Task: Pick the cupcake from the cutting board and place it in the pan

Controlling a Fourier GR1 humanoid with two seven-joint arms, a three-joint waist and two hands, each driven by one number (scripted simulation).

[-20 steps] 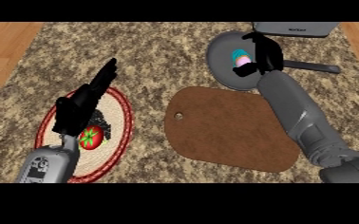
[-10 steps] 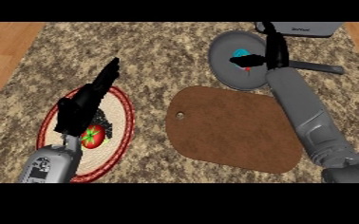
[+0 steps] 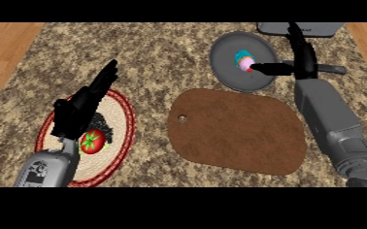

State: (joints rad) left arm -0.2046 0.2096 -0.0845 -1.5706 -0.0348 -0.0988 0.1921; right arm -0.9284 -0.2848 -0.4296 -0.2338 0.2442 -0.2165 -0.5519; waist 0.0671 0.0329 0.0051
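Nearest, a rounded brown cutting board (image 3: 237, 131) with a small hole, flat on the speckled stone desk (image 3: 158, 53). Leftward, a released left hand (image 3: 86, 104), fingers straight, above a red-rimmed woven plate (image 3: 122, 126) bearing a tomato (image 3: 91, 141). Farther, a pink-and-teal cupcake (image 3: 246, 62) inside the round grey pan (image 3: 229, 53), right hand (image 3: 290, 68) just beside, fingers relaxed.

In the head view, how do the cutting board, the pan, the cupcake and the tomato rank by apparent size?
1. cutting board
2. pan
3. tomato and cupcake: these look alike, and the right hand partly hides the cupcake, so no ranking.
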